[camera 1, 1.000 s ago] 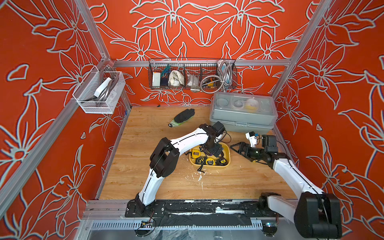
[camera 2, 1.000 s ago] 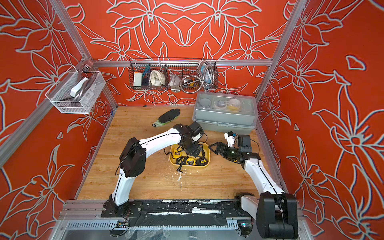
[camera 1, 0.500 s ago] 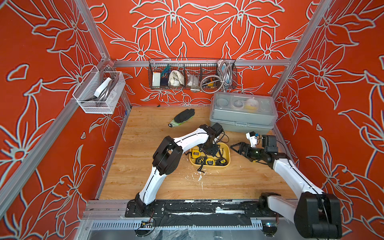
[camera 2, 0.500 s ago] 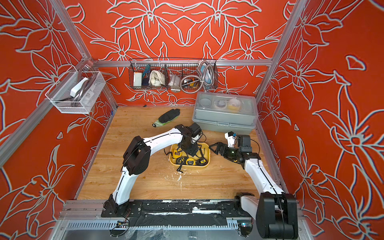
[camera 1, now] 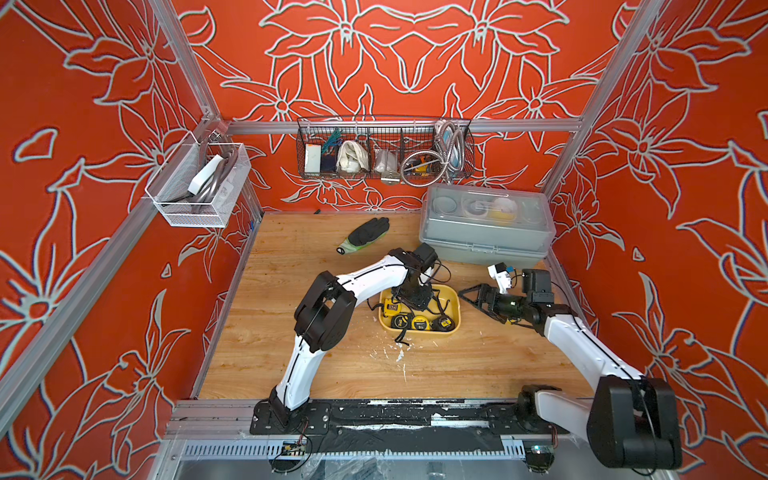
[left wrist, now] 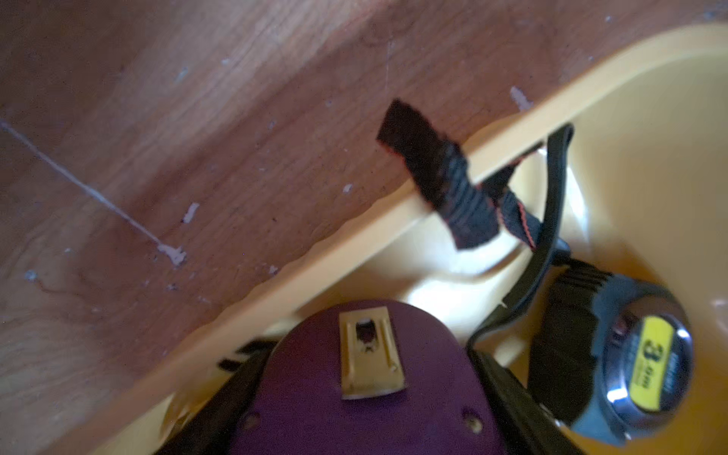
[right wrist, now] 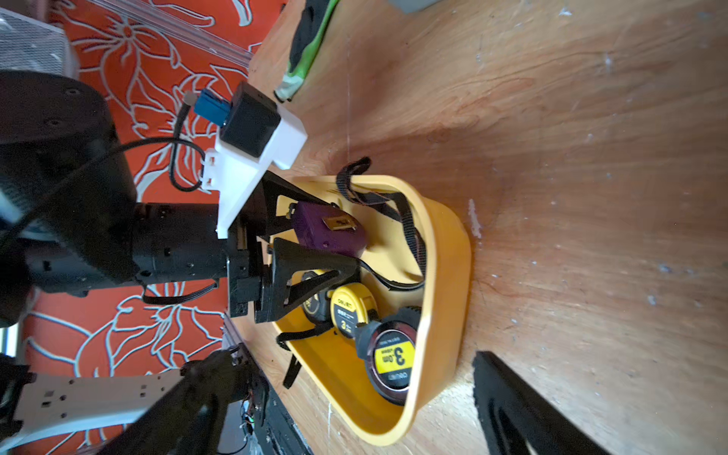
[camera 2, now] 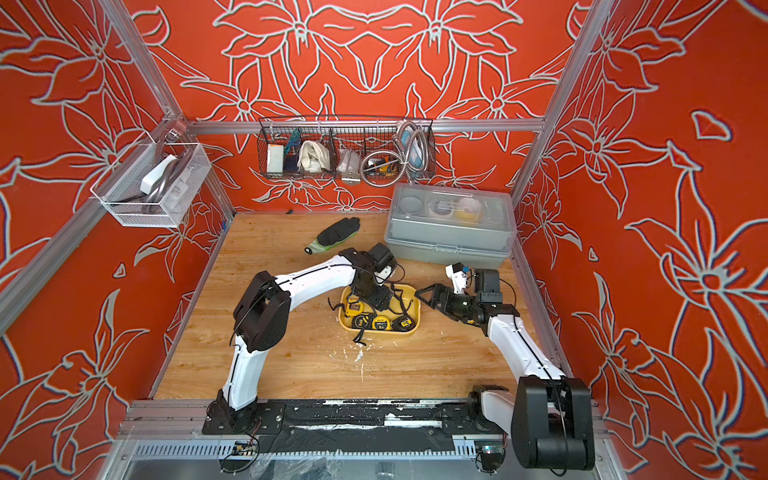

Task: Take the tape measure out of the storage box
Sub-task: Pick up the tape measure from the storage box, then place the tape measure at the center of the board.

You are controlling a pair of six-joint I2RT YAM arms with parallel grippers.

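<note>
Walls (camera 1: 395, 54): orange-red, white lily outlines | storage box (camera 1: 420, 332): yellow | tape measure (right wrist: 327, 232): purple | neighbouring tapes (camera 1: 419, 322): yellow-and-black | glove (camera 1: 365, 232): black, green cuff | case (camera 1: 486, 239): grey | table (camera 1: 316, 257): tan woodgrain, white flecks

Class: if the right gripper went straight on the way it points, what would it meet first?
Probably the side wall of the shallow yellow plastic storage box, just ahead of the right gripper; height is unclear, so it might clear the rim.
</note>
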